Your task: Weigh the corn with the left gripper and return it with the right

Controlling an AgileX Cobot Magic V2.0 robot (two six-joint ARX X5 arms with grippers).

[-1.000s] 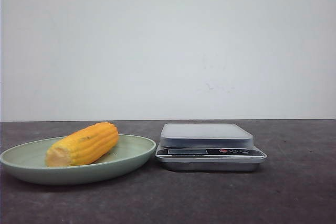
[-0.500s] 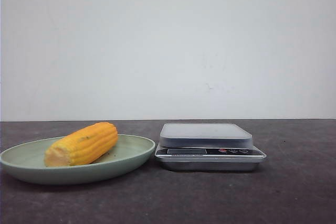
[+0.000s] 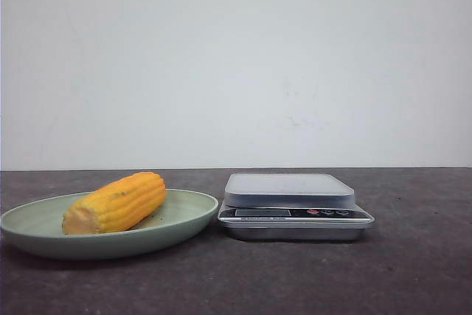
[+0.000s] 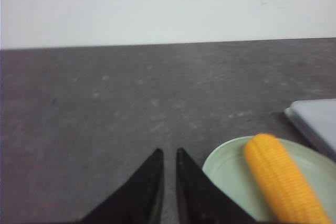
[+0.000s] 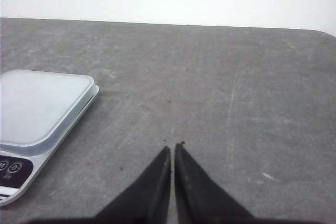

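The corn (image 3: 118, 203), a short yellow-orange cob with a paler cut end towards the front, lies on the green plate (image 3: 184, 215) at the left. It also shows in the left wrist view (image 4: 281, 177), beside and clear of my left gripper (image 4: 168, 153). That gripper is empty, its jaws nearly together, well above the bare table next to the plate rim (image 4: 226, 169). My right gripper (image 5: 173, 149) is shut and empty over the table beside the scale (image 5: 39, 103). Neither gripper shows in the front view.
A silver digital kitchen scale (image 3: 289, 189) with an empty grey platform stands right of the plate, almost touching it. A corner of it shows in the left wrist view (image 4: 317, 119). The dark grey table ends at a white wall behind.
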